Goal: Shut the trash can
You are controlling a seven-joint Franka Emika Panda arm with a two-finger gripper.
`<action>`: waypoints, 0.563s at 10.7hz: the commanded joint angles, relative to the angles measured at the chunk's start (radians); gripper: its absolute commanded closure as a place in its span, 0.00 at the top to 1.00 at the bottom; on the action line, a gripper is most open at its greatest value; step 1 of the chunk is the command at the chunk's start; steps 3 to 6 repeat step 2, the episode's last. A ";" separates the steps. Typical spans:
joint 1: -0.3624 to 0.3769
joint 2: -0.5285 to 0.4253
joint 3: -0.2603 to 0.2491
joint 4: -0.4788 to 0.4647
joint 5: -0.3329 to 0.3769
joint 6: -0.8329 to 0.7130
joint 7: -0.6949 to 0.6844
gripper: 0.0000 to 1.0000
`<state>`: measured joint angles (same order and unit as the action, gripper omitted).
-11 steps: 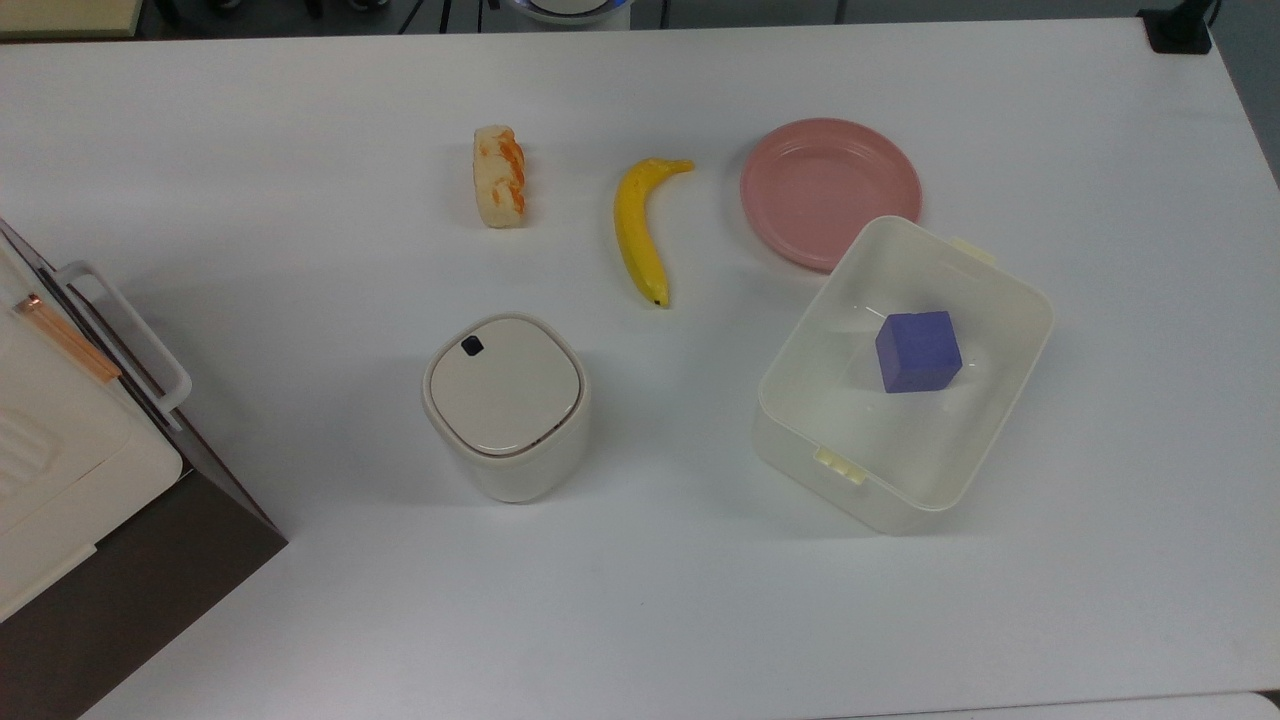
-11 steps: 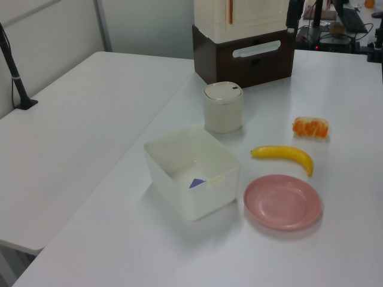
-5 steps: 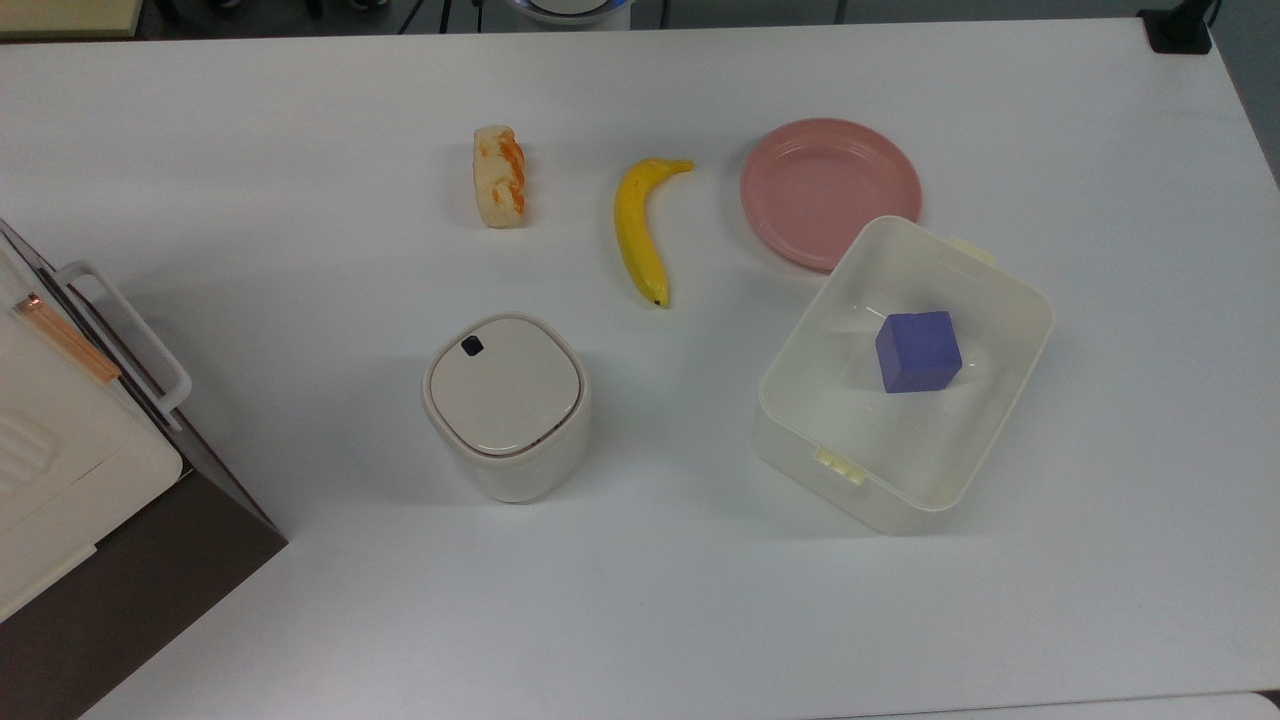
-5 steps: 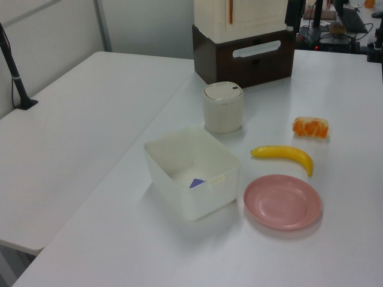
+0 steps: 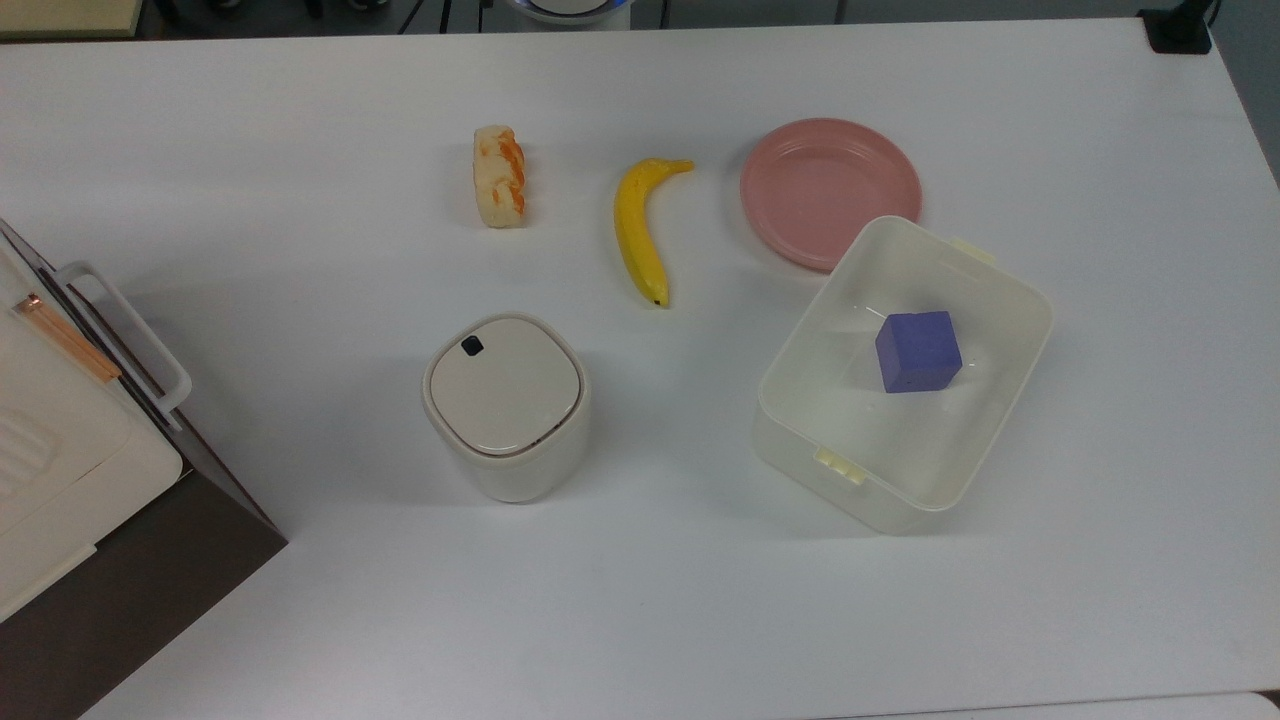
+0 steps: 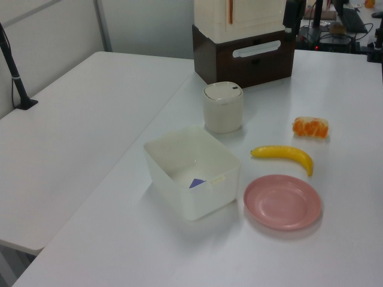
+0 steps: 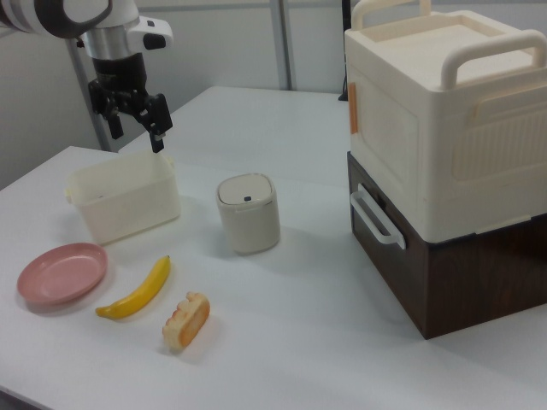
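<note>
The trash can (image 5: 505, 400) is a small cream-white bin that stands upright on the white table, and its beige lid with a black button lies flat and shut. It also shows in the left view (image 6: 223, 107) and the right view (image 7: 248, 213). In the right view my gripper (image 7: 137, 132) hangs open and empty in the air above the far edge of a translucent tub (image 7: 128, 201), well to the right view's left of the trash can and apart from it.
The tub (image 5: 860, 500) holds a blue cube (image 5: 918, 350). A pink plate (image 5: 830, 190), a banana (image 5: 638, 235) and a bread-like piece (image 5: 498, 175) lie beyond the trash can in the top view. A cream box on a brown drawer unit (image 7: 444, 154) stands at the right view's right.
</note>
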<state>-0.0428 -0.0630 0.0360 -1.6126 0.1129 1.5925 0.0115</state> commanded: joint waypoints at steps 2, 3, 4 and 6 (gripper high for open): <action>0.031 -0.003 -0.027 -0.009 -0.018 0.024 0.022 1.00; 0.031 -0.003 -0.027 -0.009 -0.018 0.024 0.022 1.00; 0.031 -0.003 -0.027 -0.009 -0.018 0.024 0.022 1.00; 0.031 -0.003 -0.027 -0.009 -0.018 0.024 0.022 1.00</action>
